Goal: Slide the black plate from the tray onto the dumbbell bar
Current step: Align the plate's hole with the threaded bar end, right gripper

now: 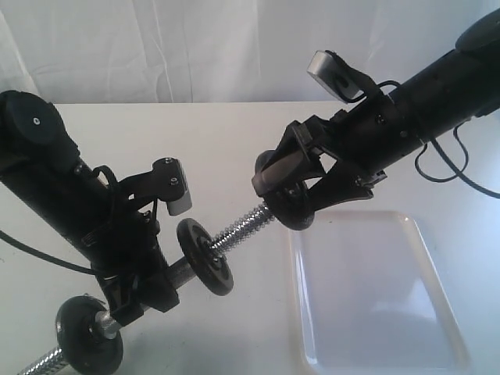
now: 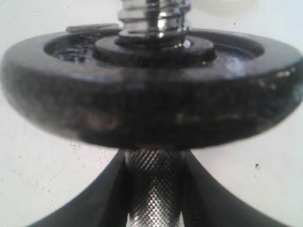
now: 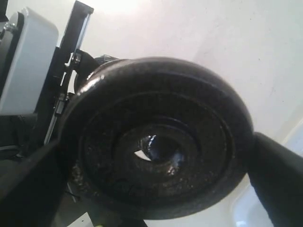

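The right gripper (image 1: 303,194) has its jaws spread wide across the rim of the black plate (image 1: 295,215). It holds the plate on edge above the table, left of the tray (image 1: 437,273) and right at the far threaded tip of the dumbbell bar (image 1: 242,228). Whether the hole is over the tip I cannot tell. The left gripper (image 1: 152,285) clamps the bar's knurled middle, just near of 1 fitted disc (image 1: 205,256). The plate looks like cast iron: stiff, heavy for its size, rough enough to grip. Opposite points on the rim seem the sensible hold, leaving the hole free. The white table (image 1: 226,141) is smooth, the tray empty, and a white cloth (image 1: 195,47) hangs behind.
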Controlling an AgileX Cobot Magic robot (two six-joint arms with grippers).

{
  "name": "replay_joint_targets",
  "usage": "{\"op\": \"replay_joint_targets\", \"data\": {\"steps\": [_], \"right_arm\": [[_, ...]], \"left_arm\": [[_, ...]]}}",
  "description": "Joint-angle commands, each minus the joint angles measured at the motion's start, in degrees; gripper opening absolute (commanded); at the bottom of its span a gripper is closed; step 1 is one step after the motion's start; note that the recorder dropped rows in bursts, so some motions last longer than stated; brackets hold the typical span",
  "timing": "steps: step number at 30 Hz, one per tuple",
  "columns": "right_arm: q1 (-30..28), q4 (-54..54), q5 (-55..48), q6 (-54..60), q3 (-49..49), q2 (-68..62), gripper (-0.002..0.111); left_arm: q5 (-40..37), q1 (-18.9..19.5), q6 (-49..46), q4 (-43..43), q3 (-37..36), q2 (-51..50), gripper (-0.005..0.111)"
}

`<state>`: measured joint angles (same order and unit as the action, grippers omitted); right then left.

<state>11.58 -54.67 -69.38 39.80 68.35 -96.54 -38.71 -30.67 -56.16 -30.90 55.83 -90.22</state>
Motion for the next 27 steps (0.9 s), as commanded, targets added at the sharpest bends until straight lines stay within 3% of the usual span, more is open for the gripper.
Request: {"op": "replay_joint_targets", "data": {"steps": [1, 18, 27], "right_arm": [[-0.04, -3.71, -0.58, 0.36, -1.2, 0.3, 0.0], [-0.04, -8.13, -0.58, 4.06, -5.1, -1.38, 0.0], [0.06, -8.26, -0.58, 4.06, -5.1, -2.16, 0.0]], "left_arm": [[-1.5, -0.48, 0.47, -7.56, 1.57, 2.92, 0.0], [-1.47, -0.48, -0.86, -7.81, 1.57, 2.92, 0.0], [-3.24, -0.48, -6.0, -7.81, 1.46, 2.92, 0.0]]}}
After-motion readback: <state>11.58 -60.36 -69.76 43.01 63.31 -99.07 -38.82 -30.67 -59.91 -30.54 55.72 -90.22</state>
